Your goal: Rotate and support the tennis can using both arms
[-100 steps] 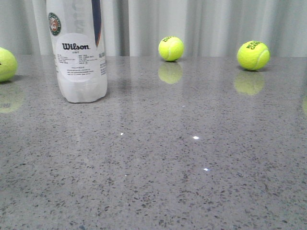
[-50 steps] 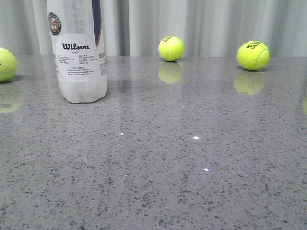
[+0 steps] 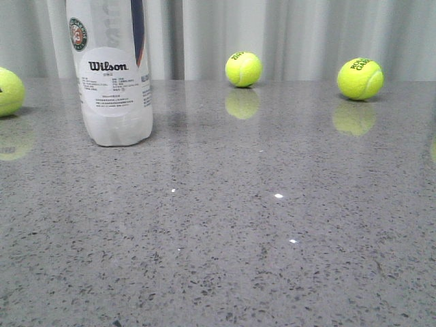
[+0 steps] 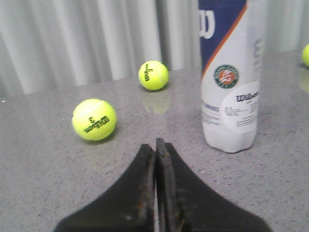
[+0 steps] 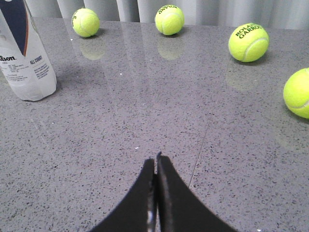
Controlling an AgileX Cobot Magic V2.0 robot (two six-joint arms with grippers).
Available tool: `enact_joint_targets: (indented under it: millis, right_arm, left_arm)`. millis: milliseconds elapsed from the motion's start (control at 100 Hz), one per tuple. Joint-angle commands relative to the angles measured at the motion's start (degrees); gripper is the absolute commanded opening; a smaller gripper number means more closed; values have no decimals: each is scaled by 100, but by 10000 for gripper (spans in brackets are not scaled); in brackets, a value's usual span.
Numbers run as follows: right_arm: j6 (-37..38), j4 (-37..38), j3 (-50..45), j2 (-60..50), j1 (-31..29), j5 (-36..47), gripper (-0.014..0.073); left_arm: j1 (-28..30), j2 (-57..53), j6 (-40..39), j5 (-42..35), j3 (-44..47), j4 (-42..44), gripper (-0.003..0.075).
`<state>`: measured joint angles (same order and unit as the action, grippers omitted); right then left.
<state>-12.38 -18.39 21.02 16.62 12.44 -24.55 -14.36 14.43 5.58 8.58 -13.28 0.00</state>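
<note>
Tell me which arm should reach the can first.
Left, probably. Its shut claw sits nearer the upright can. From the right claw, also shut, the can looks farther off, across the table.

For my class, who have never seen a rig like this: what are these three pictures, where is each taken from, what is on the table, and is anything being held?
This is a two-armed robot at a grey speckled table. One picture looks forward from the robot's front; neither arm shows in it. The other two come from cameras on each wrist, so the black wedges at the bottom are the left pincer and the right pincer. Both are shut and hold nothing.

On the table a tall white tennis can stands upright, untouched, with yellow-green tennis balls scattered around it and a pale curtain behind.
</note>
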Motion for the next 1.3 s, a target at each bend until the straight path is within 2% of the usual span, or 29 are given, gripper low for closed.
enact_joint_targets:
  millis: [0, 320, 370, 1290]
  right_arm:
    - [-27, -67, 123, 29, -34, 423, -57]
    - [-27, -72, 123, 29, -34, 422, -57]
    - [-27, -72, 123, 29, -28, 428, -57]
    - [-27, -72, 123, 22, -28, 423, -57]
  left_arm:
    - [269, -190, -246, -528, 122, 134, -21]
    - [1025, -1605, -319, -813, 1596, -170, -21]
    - [1077, -1698, -319, -444, 1572, -182, -21]
    - [1177, -1690, -319, -504, 1583, -140, -21]
